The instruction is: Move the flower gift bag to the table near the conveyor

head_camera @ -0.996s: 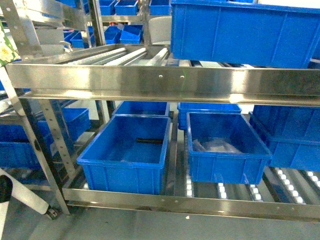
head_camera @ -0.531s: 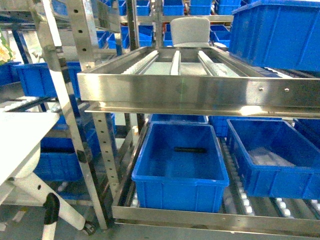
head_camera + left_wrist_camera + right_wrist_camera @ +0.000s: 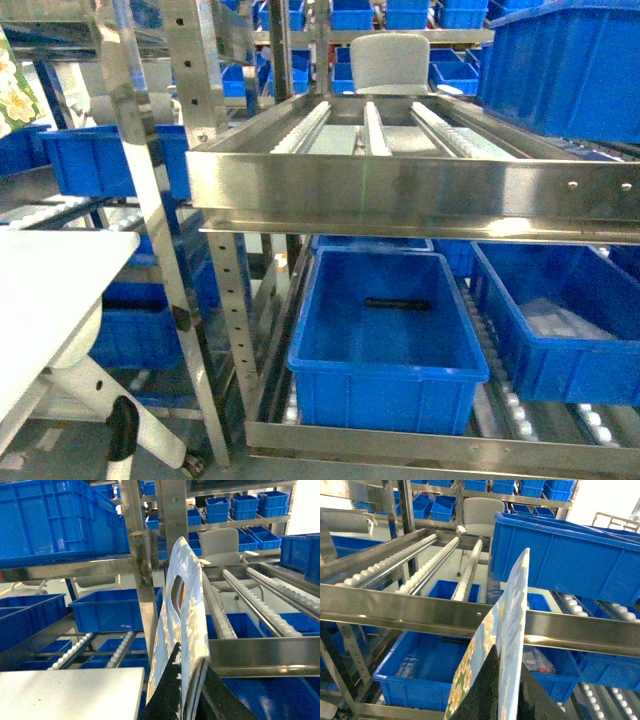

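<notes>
The flower gift bag [image 3: 192,610], pale blue with a cut-out handle, stands upright in the left wrist view with my left gripper [image 3: 190,660] shut on its lower edge. The white table [image 3: 70,700] lies just left of and below it. In the right wrist view my right gripper [image 3: 509,657] is also shut on a flower-printed bag [image 3: 515,605]; I cannot tell whether it is the same bag. The head view shows only a corner of the flower bag [image 3: 15,90] at the top left, the table [image 3: 50,280] at the lower left and the conveyor [image 3: 400,185] ahead. Neither gripper shows there.
Blue bins [image 3: 385,330] sit on the conveyor's lower roller lanes, and a large blue bin [image 3: 565,550] rests on the upper lane. A steel upright [image 3: 150,200] stands between table and rack. The table's white leg with caster [image 3: 120,430] angles out below. A grey chair [image 3: 390,60] stands behind.
The head view has swung left: the conveyor frame and blue bins slid rightwards, and the white table has come into view and grown at the lower left.
</notes>
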Available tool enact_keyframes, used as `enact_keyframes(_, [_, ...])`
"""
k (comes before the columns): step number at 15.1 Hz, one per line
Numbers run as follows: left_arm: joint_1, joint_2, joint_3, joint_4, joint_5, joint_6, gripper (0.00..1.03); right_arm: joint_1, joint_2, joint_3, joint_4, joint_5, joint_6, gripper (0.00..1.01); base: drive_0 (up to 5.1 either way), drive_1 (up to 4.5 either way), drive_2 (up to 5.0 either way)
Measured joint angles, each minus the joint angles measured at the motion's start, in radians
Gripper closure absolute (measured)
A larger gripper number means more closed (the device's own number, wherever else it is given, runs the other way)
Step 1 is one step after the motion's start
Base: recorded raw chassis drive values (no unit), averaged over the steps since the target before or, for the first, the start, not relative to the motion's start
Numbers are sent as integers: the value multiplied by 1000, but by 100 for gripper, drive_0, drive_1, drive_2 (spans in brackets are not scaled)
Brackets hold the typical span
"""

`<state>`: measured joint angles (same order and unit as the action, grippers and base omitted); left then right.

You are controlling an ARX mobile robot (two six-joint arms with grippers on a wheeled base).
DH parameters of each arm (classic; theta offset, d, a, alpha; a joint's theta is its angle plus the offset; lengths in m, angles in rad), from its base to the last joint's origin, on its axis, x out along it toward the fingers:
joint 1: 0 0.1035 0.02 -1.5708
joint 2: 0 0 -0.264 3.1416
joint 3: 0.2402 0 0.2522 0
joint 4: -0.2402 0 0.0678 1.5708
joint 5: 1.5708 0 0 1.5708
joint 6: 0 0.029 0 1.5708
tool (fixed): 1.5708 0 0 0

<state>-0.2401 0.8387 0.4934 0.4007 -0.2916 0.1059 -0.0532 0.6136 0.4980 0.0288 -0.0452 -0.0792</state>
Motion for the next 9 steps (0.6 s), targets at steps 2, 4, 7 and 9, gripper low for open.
enact_keyframes(2, [0, 0, 0, 0, 0, 0, 101, 0, 0, 0, -2, 0, 0, 98, -477, 264, 264])
enact_keyframes(4, [0, 0, 0, 0, 0, 0, 101, 0, 0, 0, 1, 0, 0, 98, -482, 258, 258])
enact_keyframes(7, [0, 0, 0, 0, 0, 0, 101, 0, 0, 0, 0, 0, 0, 98, -487, 253, 253])
enact_keyframes(9, [0, 0, 0, 0, 0, 0, 101, 0, 0, 0, -2, 0, 0, 98, -494, 247, 247])
